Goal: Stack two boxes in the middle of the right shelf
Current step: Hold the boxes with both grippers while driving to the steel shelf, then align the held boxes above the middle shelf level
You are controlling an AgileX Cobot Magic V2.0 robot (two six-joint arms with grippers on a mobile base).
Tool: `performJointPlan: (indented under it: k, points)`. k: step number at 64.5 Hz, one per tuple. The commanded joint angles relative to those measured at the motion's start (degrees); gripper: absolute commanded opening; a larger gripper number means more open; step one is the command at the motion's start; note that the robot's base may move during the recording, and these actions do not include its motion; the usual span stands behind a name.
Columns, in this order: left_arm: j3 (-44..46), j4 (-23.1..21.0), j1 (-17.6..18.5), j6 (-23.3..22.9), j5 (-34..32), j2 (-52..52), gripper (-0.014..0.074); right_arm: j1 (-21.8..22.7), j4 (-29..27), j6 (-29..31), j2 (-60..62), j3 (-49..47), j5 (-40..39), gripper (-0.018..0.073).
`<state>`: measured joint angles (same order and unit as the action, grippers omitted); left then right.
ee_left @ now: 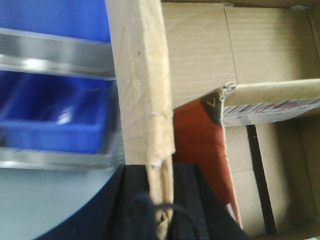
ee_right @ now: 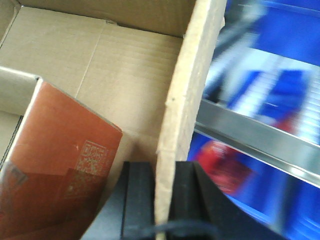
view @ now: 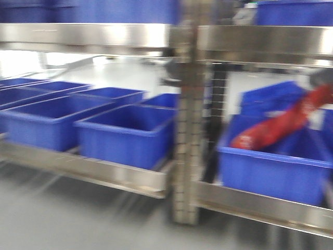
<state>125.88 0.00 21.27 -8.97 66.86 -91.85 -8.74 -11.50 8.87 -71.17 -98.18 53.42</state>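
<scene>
Left gripper (ee_left: pixel 160 197) clamps ragged corrugated box wall (ee_left: pixel 142 75) — right gripper (ee_right: pixel 165 195) likewise

The left gripper (ee_left: pixel 160 175) is clamped, its two black fingers (ee_left: pixel 134 200) pressed against either side of a box (ee_left: pixel 142 75) wall. The right gripper (ee_right: pixel 165 170) is clamped likewise, a box wall pinched between its black fingers (ee_right: pixel 139 195).

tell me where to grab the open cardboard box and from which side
Take the cardboard box by its side walls, coming in over the open rim. The walls are thin, flat sheets that a gripper can straddle, inside and outside. The left gripper and right gripper each pinch a wall that way.
</scene>
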Motion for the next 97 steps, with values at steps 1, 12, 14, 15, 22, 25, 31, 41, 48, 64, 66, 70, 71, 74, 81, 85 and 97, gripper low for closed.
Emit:
performJointPlan:
  k: [1, 12, 14, 15, 22, 25, 31, 41, 48, 64, 66, 70, 71, 74, 81, 85, 97]
  points:
    - [0.62, 1.30, -0.02, -0.19, -3.59, 0.60, -0.0111, 0.23, 0.79, 0.69, 0.86, -0.61, -2.55, -0.0154]
    - [0.62, 1.30, -0.02, -0.19, -3.59, 0.60, -0.0111, 0.23, 0.79, 0.69, 0.86, -0.61, -2.55, -0.0154]
    - [0.62, 1.30, -0.02, -0.19, -3.59, 0.60, -0.0111, 0.23, 0.79, 0.69, 0.86, -0.61, -2.55, -0.0154]
    - [0.62, 1.30, -0.02, -0.19, -3.59, 0.60, -0.0111, 0.23, 0.79, 0.69, 0.86, -0.61, -2.55, -0.0154]
    - [0.62, 1.30, -0.02, -0.19, -3.59, 0.60, -0.0111, 0.23, 0.79, 0.69, 0.86, -0.61, -2.55, -0.0154]
    - [0.62, 1.30, -0.02, -0.19, -3.59, 0.60, -0.0111, 0.23, 0.79, 0.69, 0.86, -0.61, -2.55, -0.0154]
    - [0.62, 1.30, -0.02, -0.19, -3.59, 0.60, -0.0111, 0.23, 0.79, 0.69, 0.86, -0.61, -2.55, -0.0154]
    - [0.62, 1.30, -0.02, -0.19, -3.59, 0.60, -0.0111, 0.23, 0.79, 0.69, 0.86, -0.61, -2.55, -0.0154]
    - [0.62, 1.30, -0.02, -0.19, -3.59, 0.60, -0.0111, 0.23, 0.79, 0.69, 0.86, -0.61, -2.55, -0.0154]
    - [0.62, 1.30, -0.02, -0.19, -3.59, 0.60, -0.0111, 0.23, 0.79, 0.69, 0.86, -0.61, -2.55, -0.0154]
    - [0.62, 1.30, -0.02, -0.19, -3.59, 0.60, -0.0111, 0.23, 0.79, 0.69, 0.86, -0.61, -2.55, -0.0154]
    - [0.62, 1.30, -0.02, -0.19, -3.59, 0.60, -0.0111, 0.23, 0.79, 0.69, 0.86, -0.61, -2.55, -0.0154]
    - [0.62, 1.30, -0.02, -0.19, -3.59, 0.60, -0.0111, 0.23, 0.79, 0.69, 0.86, -0.61, -2.55, -0.0154]
    - [0.62, 1.30, -0.02, -0.19, -3.59, 0.60, -0.0111, 0.23, 0.79, 0.69, 0.86, -0.61, -2.55, -0.0154]
    - [0.62, 1.30, -0.02, -0.19, -3.59, 0.60, -0.0111, 0.23, 0.79, 0.69, 0.86, -0.61, -2.55, -0.0154]
    - [0.62, 1.30, -0.02, -0.19, -3.59, 0.60, -0.0111, 0.23, 0.79, 0.69, 0.86, -0.61, -2.55, -0.0154]
    - [0.62, 1.30, -0.02, -0.19, -3.59, 0.60, -0.0111, 0.23, 0.79, 0.69, 0.86, -0.61, -2.55, -0.0154]
